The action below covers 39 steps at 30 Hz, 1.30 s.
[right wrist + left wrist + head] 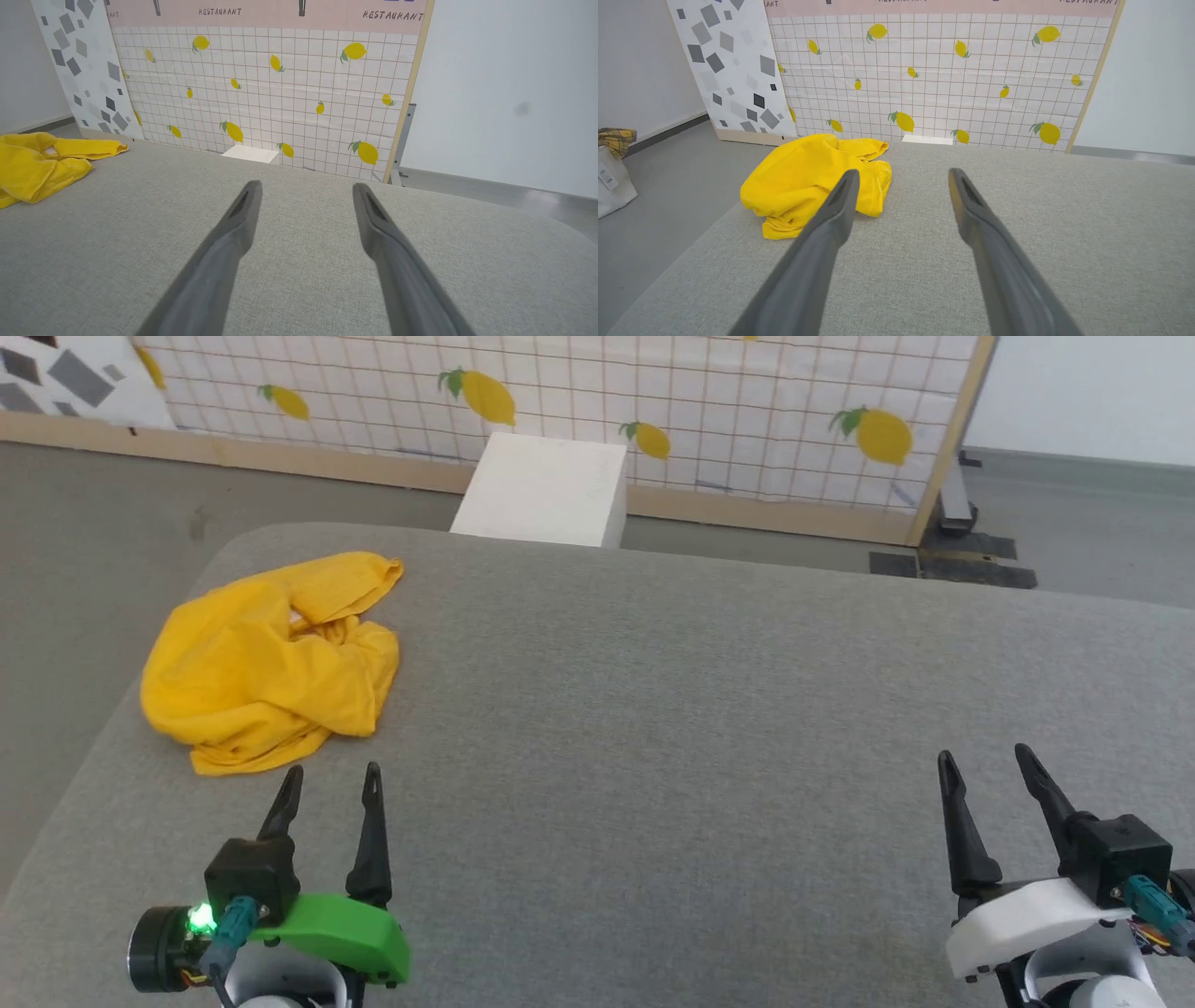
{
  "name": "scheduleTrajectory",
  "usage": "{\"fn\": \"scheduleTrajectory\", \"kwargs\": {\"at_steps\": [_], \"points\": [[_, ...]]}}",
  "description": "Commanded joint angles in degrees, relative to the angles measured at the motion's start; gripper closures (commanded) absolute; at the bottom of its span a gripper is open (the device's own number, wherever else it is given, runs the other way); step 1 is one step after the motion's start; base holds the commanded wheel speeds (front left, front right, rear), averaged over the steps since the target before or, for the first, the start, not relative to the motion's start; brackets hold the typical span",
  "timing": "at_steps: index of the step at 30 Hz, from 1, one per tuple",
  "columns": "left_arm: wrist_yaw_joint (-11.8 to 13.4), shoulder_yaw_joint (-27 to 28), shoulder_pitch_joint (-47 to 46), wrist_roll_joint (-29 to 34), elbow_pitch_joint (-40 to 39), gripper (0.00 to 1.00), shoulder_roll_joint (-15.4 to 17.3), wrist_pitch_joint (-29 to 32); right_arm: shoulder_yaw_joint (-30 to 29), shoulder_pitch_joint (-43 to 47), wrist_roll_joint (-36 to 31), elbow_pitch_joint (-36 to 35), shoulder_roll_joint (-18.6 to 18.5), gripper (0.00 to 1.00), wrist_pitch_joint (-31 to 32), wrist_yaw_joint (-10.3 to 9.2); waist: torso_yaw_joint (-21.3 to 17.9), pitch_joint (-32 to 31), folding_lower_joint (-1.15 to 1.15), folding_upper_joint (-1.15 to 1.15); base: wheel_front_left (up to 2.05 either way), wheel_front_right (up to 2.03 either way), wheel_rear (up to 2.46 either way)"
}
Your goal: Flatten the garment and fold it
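The garment (266,663), a bright yellow T-shirt, lies crumpled in a heap near the far left corner of the grey padded surface (672,709). Its plain side faces up, with a small pale patch in the folds. In the left wrist view the garment (808,179) sits ahead and left of the fingers. In the right wrist view the garment (32,165) is at the far left edge. My left gripper (334,782) stands open just in front of the heap, not touching it. Over at the near right, my right gripper (985,758) is open with nothing between its fingers.
A white box (546,490) stands on the floor beyond the surface's far edge. Behind it runs a lemon-patterned tiled panel (653,401) on a wooden frame. A white bag (612,179) sits on the grey floor to the left.
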Motion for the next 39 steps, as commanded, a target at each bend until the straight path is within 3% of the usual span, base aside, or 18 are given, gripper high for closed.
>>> {"fn": "scheduleTrajectory", "kwargs": {"at_steps": [1,39], "points": [[-0.4,0.3,0.8,-0.8,0.2,0.0,-0.1,-0.8,-0.1,-0.1,0.4,0.3,0.0,0.0,-0.7,-0.04,1.0,-0.2,0.0,0.0,0.0,0.0,0.0],[-2.4,2.3,2.4,-2.5,1.9,0.0,0.3,-5.4,1.9,-0.9,2.5,4.3,0.0,0.0,-5.3,-0.06,17.3,-1.4,0.0,0.0,0.0,0.0,0.0]]}}
